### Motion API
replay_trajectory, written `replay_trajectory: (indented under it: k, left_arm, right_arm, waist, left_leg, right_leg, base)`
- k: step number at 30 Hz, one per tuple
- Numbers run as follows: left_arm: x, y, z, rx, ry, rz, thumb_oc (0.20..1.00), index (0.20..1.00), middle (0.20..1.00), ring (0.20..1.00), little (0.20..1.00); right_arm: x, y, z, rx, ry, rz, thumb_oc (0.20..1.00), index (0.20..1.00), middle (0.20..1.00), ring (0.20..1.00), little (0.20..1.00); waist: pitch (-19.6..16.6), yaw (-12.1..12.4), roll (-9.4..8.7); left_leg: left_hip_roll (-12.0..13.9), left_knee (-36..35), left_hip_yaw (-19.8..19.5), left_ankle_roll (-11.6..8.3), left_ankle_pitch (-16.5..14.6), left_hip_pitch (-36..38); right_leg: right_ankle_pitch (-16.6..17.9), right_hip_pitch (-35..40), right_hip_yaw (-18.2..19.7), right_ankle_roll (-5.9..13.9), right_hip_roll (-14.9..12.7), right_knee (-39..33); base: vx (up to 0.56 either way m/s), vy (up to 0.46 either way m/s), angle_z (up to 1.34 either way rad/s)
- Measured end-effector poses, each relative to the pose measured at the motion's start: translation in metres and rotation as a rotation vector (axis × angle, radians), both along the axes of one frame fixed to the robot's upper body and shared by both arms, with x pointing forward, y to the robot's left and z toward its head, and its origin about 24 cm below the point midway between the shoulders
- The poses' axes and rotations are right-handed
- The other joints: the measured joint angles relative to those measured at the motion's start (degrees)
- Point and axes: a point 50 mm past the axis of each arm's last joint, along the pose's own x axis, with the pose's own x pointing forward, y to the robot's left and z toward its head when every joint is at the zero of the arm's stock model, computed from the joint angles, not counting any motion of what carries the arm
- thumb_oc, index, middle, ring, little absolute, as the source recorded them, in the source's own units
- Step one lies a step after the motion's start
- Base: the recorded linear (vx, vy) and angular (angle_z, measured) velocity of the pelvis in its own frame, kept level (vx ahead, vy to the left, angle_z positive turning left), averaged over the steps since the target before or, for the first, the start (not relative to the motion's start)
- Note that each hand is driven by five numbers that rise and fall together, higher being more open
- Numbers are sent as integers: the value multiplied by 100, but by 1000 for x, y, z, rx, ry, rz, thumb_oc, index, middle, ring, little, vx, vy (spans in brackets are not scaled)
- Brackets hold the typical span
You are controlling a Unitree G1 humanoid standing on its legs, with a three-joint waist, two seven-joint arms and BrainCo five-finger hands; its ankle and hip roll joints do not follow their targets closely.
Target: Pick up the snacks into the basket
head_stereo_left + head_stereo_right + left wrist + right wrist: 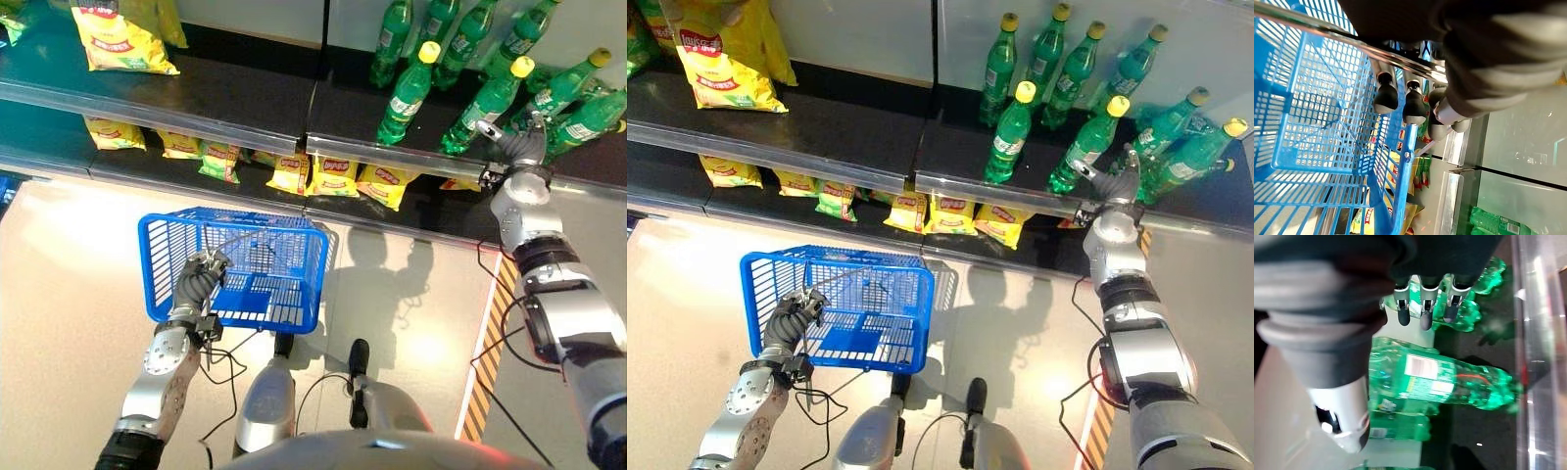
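Note:
My left hand [199, 277] hangs over the floor, shut on the metal handle [1352, 41] of a blue mesh basket [284, 284], its dark-tipped fingers [1386, 95] curled under the bar. The inside of the basket is bare. Small yellow snack bags [333, 176] and a green one [220, 162] lie in a row on the lower shelf. A large yellow bag [122, 41] stands on the upper shelf at left. My right hand [524, 147] is up on the upper shelf at right among green bottles [1440, 382], open, with its fingers [1422, 308] relaxed near one bottle.
The upper shelf [245, 98] juts out over the lower one with a metal front rail. Several green bottles with yellow caps [407, 93] crowd its right half. A yellow-and-black striped strip [488, 362] runs along the floor at right.

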Motion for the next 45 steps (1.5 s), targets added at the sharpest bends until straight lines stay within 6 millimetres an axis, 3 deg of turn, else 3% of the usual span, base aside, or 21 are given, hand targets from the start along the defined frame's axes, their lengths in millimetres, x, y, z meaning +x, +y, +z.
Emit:
replay_trajectory:
  k: [8,16,18,29,30,31,35,45]
  left_arm:
    - [3,-4,8,-18,-31,-22,200,200,200,200,200]
    - [5,-9,11,-15,-38,-76,200,200,200,200,200]
    - [4,-9,11,-14,-36,-82,200,200,200,200,200]
    - [5,-13,20,-11,-70,-120,200,200,200,200,200]
    - [6,-13,20,-11,-72,-121,200,200,200,200,200]
    - [6,-13,21,-10,-74,-123,200,200,200,200,200]
    - [6,-11,22,9,-70,-133,200,200,200,200,200]
    - [7,-11,22,12,-71,-141,200,200,200,200,200]
  right_arm:
    - [11,1,20,18,-4,9,1000,1000,1000,1000,1000]
    - [8,-29,45,32,7,-62,1000,1000,1000,1000,1000]
    - [5,-40,50,51,12,-96,1000,1000,1000,1000,1000]
    - [-4,-64,70,120,-18,-150,1000,1000,1000,1000,1000]
    - [-6,-66,72,125,-22,-149,890,890,890,890,890]
    - [-7,-69,73,126,-24,-149,200,200,200,200,200]
    - [-13,-80,74,139,-8,-181,200,200,200,200,200]
    - [-11,-77,69,178,11,-175,200,200,200,200,200]
  waist:
    - [267,9,150]
    - [374,74,271]
    - [385,192,290]
    - [419,358,363]
    - [418,358,364]
    - [418,364,364]
    - [415,496,369]
    - [396,509,450]
  left_leg:
    - [-10,103,-76,5,4,-238]
    - [-85,231,-313,26,24,-485]
    - [-107,266,-340,26,24,-572]
    - [-239,353,-721,57,50,-749]
    - [-266,365,-775,61,53,-764]
    - [-275,367,-789,66,56,-771]
    - [-335,387,-812,80,67,-785]
    - [-423,411,-932,118,94,-805]
  right_leg:
    - [-2,-198,-65,0,-10,92]
    - [-185,-409,-307,31,-99,393]
    - [-258,-526,-342,40,-129,534]
    - [-488,-585,-731,107,-295,798]
    - [-525,-590,-771,119,-320,852]
    - [-541,-597,-787,124,-334,876]
    - [-596,-618,-831,155,-396,964]
    - [-661,-631,-927,204,-490,1096]
  base:
    - [-7,-1,4]
    - [-3,-22,15]
    - [17,-26,15]
    - [18,-22,20]
    - [11,-6,19]
    - [4,-6,21]
    - [2,-1,7]
    - [-14,16,7]
